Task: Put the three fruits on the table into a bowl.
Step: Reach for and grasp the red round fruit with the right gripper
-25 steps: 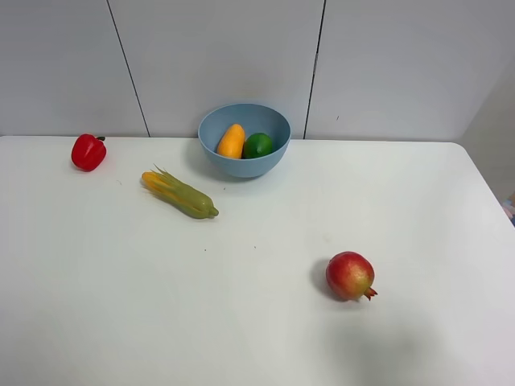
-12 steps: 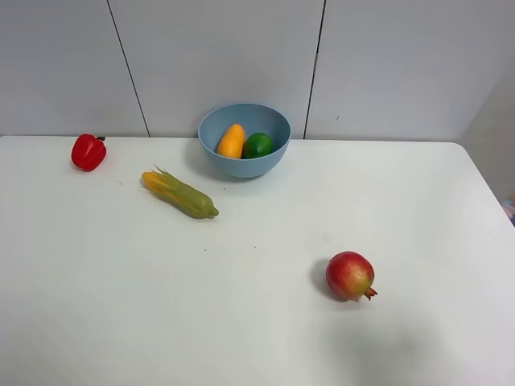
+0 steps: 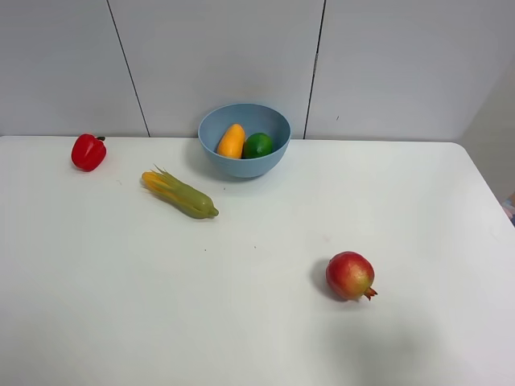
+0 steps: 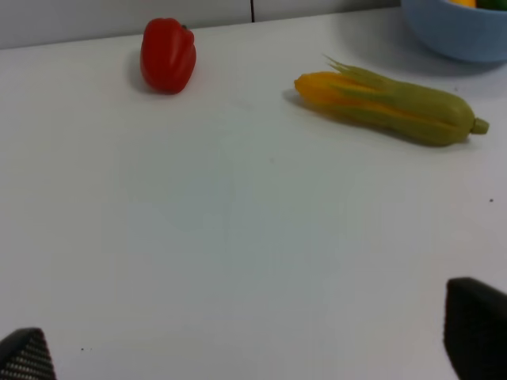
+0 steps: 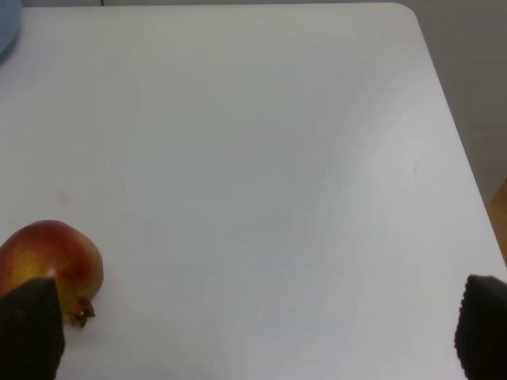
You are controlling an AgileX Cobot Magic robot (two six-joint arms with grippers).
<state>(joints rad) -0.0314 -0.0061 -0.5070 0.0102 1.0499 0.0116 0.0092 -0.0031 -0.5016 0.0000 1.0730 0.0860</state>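
Note:
The light-blue bowl [image 3: 245,139] stands at the back of the white table [image 3: 257,322] and holds the orange-yellow mango [image 3: 231,141] and the green lime [image 3: 258,145]. The red pomegranate [image 3: 350,276] lies on the table right of centre; it also shows in the right wrist view [image 5: 54,262], beside one fingertip. No arm shows in the high view. My left gripper [image 4: 249,348] is open and empty, with dark fingertips [image 4: 475,328] at the frame's corners. My right gripper [image 5: 253,332] is open and empty, fingertips [image 5: 482,324] wide apart.
A small red bell pepper [image 3: 88,152] sits at the back left, also in the left wrist view [image 4: 168,55]. A long green-yellow husked vegetable [image 3: 179,193] lies left of the bowl [image 4: 459,28] and shows in the left wrist view [image 4: 392,107]. The table's right edge [image 5: 455,158] is near.

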